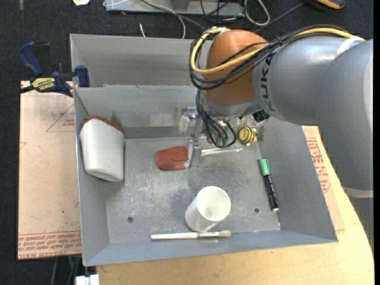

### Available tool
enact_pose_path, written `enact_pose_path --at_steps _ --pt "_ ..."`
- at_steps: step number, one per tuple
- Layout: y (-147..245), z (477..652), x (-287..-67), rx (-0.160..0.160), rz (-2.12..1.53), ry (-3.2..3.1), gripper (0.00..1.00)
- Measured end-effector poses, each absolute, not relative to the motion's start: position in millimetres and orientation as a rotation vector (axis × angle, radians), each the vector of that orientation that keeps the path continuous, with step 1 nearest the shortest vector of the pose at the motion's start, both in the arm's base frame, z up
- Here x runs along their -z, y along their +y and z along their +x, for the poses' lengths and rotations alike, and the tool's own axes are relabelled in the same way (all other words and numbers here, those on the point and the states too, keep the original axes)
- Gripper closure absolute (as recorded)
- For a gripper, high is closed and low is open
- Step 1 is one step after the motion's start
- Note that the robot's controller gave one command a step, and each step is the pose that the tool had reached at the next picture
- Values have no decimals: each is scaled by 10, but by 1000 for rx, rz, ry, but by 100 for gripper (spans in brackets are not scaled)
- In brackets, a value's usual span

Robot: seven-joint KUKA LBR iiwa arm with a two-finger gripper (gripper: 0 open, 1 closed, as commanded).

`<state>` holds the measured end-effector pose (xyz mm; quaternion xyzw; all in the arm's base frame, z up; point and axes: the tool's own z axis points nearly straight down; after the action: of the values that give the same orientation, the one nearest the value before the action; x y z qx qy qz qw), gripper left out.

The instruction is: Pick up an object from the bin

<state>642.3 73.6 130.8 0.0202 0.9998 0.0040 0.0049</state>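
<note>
On the claw: hangs low over the floor of the bin, near the middle and toward the back wall, under the arm's orange cover. Stands spread open, with the two metal fingers well apart. Grips nothing. Reaches with the finger on the view's left down to the right end of a flat reddish-brown lump; cannot tell whether touching it or just beside it. Shows the lump's clear handle running off toward the view's right, low over the floor.

On the reddish-brown lump: lies flat on the floor, its head just left of the claw, not lifted.

Elsewhere in the bin:
- A white box-shaped container against the left wall, well apart from the claw.
- A white cup tipped on its side toward the front, near the claw but clear of it.
- A thin white brush along the front wall, just in front of the cup.
- A black marker with a green cap by the right wall, lying front to back.
</note>
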Motion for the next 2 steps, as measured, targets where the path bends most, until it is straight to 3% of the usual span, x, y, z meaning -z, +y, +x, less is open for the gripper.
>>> enact_pose_path --at_steps 1,2 --pt "703 6439 -830 -4 15 3139 0" --pt "748 6412 -700 -15 213 3115 0"
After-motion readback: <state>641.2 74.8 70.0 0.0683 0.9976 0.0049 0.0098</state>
